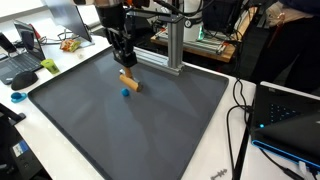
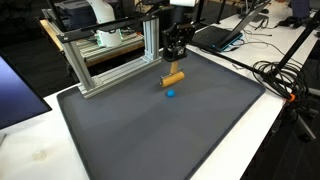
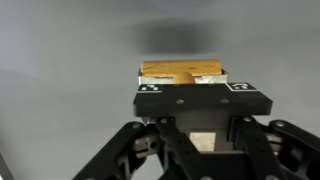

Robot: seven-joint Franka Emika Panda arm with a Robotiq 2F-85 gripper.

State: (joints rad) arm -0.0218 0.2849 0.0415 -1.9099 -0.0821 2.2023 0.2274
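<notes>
Gripper (image 3: 195, 90) pinches wooden roller (image 3: 182, 72) between fingertips.

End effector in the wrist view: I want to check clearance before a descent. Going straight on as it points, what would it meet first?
The wooden roller, sitting at the end effector tips and seemingly gripped; past it, the dark mat. The small blue piece lies aside, probably clear.

We see a white bench (image 1: 228, 140) covered by a dark grey mat (image 1: 130, 125), an aluminium frame (image 2: 110, 62) at its back, a laptop (image 1: 285, 112) and cables (image 2: 278, 72) alongside, under even indoor light.
</notes>
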